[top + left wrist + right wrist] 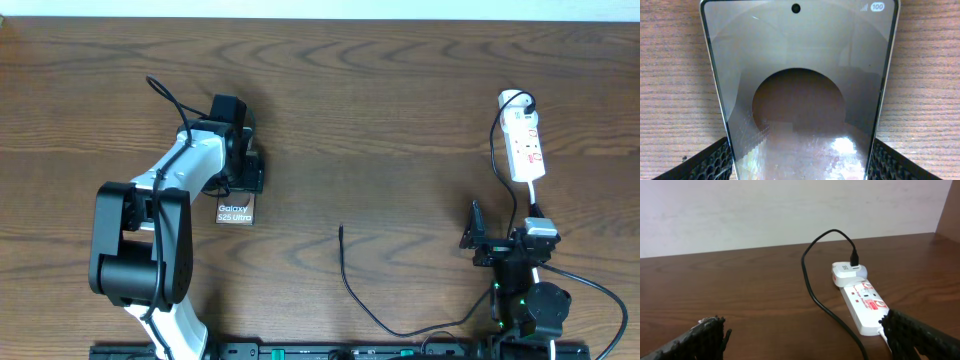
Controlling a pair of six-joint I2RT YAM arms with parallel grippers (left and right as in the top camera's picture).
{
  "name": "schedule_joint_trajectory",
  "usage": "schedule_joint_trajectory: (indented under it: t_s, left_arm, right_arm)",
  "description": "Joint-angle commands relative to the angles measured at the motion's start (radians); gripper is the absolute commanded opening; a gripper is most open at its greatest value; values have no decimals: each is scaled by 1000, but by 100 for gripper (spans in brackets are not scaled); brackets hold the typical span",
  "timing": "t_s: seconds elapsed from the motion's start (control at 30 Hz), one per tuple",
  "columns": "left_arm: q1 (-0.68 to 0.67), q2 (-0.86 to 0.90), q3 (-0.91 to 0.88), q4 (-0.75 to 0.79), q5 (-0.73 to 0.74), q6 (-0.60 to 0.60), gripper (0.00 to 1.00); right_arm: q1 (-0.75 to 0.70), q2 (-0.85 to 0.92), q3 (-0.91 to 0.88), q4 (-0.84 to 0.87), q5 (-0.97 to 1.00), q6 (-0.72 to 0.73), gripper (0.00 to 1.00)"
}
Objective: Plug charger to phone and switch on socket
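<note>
Pinching the phone (800, 75) by its 2 long edges, the left claw (243, 175) pressed it flat on the bench (380, 120); the right claw (805, 337) hung spread, near the socket (867, 305) with the charger (812, 292) plugged in.

We log the phone (235, 212) left of centre, a flat brown slab with white lettering, its far part hidden. The socket (527, 148) is a white strip with red marks, lying lengthwise near the far right corner. The charger (342, 255) has its white adapter (514, 100) plugged into the socket's far end. Its thin black cable runs toward the near edge, then curves left. The plug tip (341, 230) lies loose mid-table, well apart from the phone.
</note>
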Motion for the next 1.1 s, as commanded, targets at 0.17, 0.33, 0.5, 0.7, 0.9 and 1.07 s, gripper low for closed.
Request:
schedule_joint_trajectory:
  t_s: [0.17,0.33,0.5,0.7,0.9,1.07]
  left_arm:
    - [-2,5,2,6,-8,6,57]
    - [-2,5,2,-5,-8,6,88]
    - [-2,5,2,-9,-8,6,93]
    - [-2,5,2,-24,-8,6,94]
    - [-2,5,2,-43,-7,6,94]
    - [-2,5,2,-47,50,6,94]
  right_arm:
    - [9,0,-1,-5,5,-12,99]
    - [9,0,-1,-5,5,-12,99]
    - [9,0,-1,-5,5,-12,99]
    - [9,0,-1,-5,5,-12,99]
    - [9,0,-1,-5,5,-12,99]
    - [9,0,-1,-5,5,-12,99]
